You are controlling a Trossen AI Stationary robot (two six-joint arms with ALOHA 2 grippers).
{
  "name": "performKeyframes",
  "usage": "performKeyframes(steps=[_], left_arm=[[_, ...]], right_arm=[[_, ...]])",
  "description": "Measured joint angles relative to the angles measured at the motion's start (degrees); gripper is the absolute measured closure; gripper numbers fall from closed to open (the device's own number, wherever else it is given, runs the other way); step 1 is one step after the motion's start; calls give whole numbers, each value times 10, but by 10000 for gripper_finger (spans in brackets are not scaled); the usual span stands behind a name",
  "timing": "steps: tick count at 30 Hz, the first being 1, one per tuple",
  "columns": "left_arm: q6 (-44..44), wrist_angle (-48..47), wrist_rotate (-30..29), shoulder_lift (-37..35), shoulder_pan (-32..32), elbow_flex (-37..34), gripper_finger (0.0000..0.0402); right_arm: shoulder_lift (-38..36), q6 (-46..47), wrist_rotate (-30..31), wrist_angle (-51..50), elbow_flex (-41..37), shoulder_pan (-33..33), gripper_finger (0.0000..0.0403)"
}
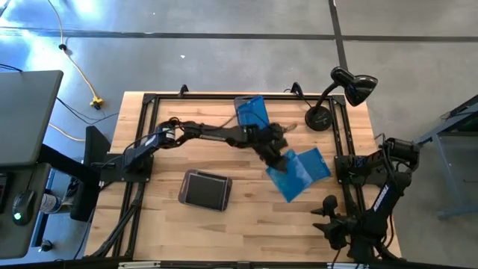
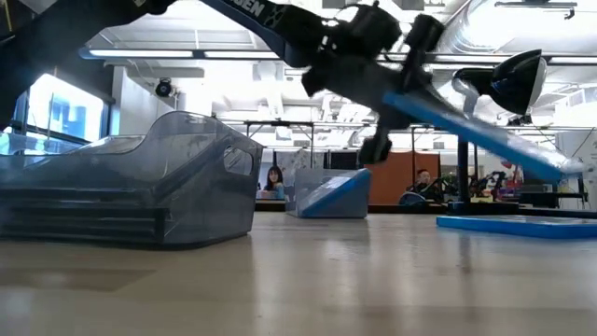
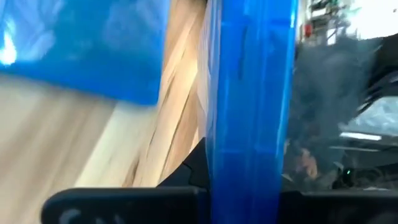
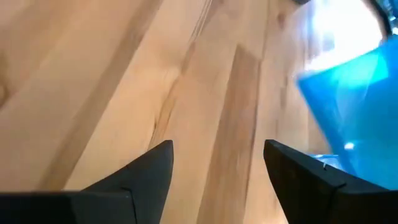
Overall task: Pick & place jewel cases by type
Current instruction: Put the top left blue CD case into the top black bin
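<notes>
My left gripper [image 1: 272,155] reaches across the table's middle and is shut on a translucent blue jewel case [image 2: 485,135], seen edge-on in the left wrist view [image 3: 249,93]. A second blue case [image 1: 315,161] lies flat on the table just below and beside it [image 2: 513,224]. A third blue case leans inside the far smoky tub [image 1: 251,112]. Dark cases lie stacked in the near tub [image 1: 205,190]. My right gripper [image 4: 217,168] waits open over bare wood near the table's right near corner. My left gripper pinches the blue case between its two fingers at its upper edge [image 2: 403,101], slanting down from the table's left. The case is lifted clear and tilted, its free end [image 2: 555,168] sloping down toward the table's right, above the case that lies flat.
A black desk lamp [image 1: 340,93] stands at the table's far right corner. The near tub [image 2: 131,187] fills the low view's left. A black frame rail [image 1: 224,96] borders the table. Bare wood lies between the near tub and the blue cases. People sit in the room behind.
</notes>
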Motion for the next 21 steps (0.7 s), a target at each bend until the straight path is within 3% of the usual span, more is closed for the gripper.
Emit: performKeyframes(steps=[6, 9, 12, 15, 18, 21], left_arm=[[37, -10, -1, -63, 47, 0, 392], [73, -45, -32, -102, 75, 1, 389], [123, -112, -98, -138, 106, 1, 387], [161, -179, -209, -170, 132, 1, 387], [160, -234, -334, -193, 148, 2, 386], [160, -299, -401, -201, 157, 1, 386]], right_arm=[[0, 2, 9, -32, 22, 0, 156], [0, 15, 8, -34, 22, -3, 156], [0, 34, 7, -39, 22, -3, 156], [0, 35, 6, -37, 22, -5, 156], [0, 38, 4, -40, 22, -6, 156], [0, 37, 5, -45, 21, -10, 156]])
